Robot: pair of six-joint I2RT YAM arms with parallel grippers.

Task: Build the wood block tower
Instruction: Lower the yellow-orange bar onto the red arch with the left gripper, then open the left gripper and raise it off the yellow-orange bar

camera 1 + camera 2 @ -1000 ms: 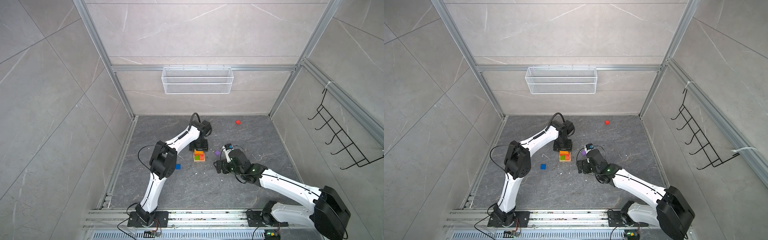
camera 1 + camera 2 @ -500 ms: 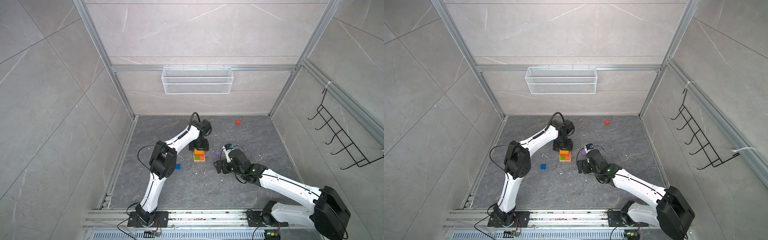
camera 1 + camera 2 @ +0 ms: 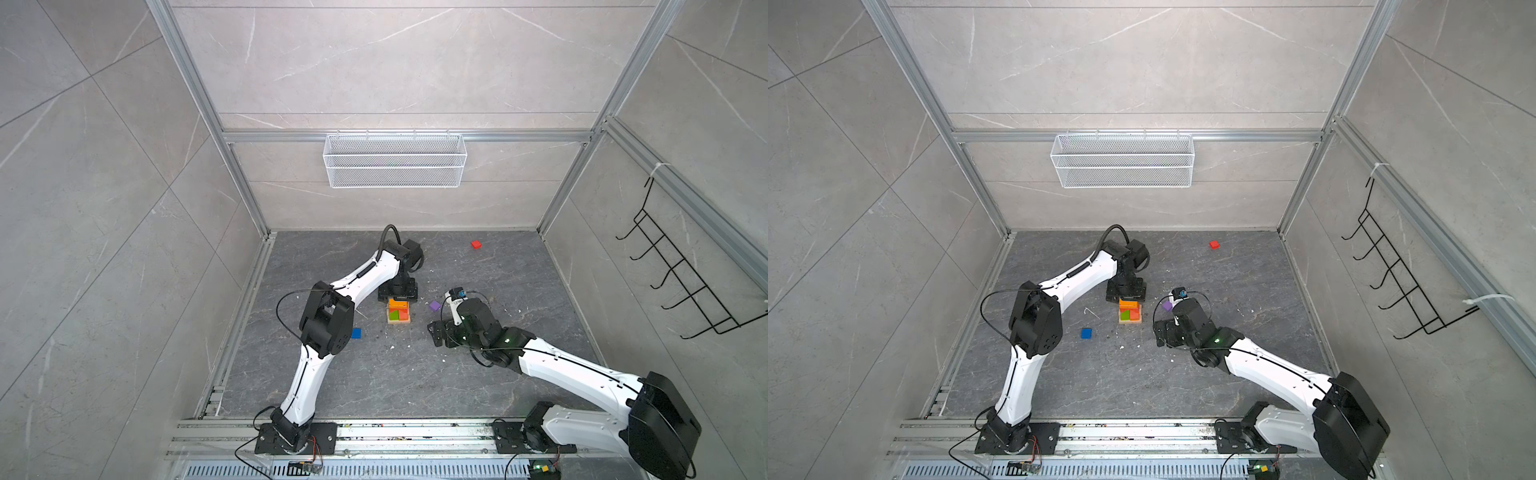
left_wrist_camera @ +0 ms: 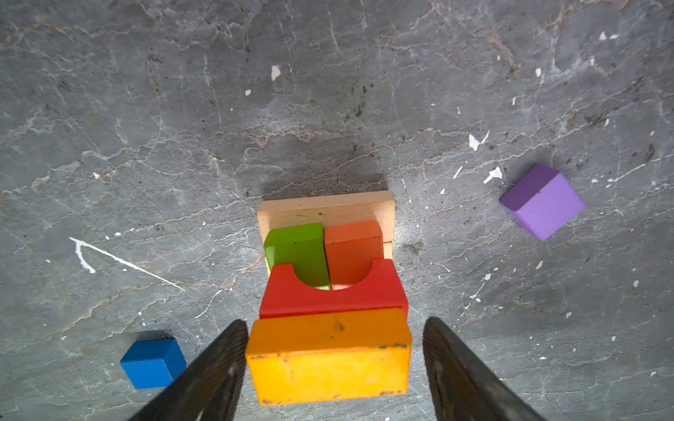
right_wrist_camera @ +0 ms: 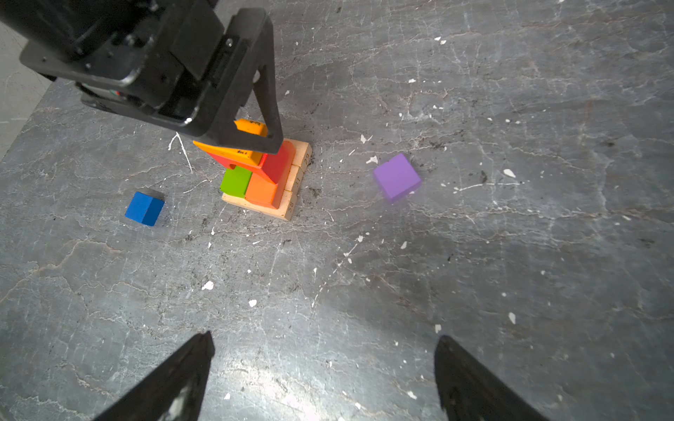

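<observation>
The wood block tower stands mid-floor. It has tan base bars, a green slab beside an orange-red slab, then a red arch with an orange block on top. My left gripper straddles the orange block, open, with a small gap at one finger. My right gripper hovers open over bare floor to the tower's right, holding nothing.
Three loose blocks lie on the floor. A purple cube sits right of the tower, a blue cube to its left, and a red block at the back right. A wire basket hangs on the back wall and a hook rack on the right wall.
</observation>
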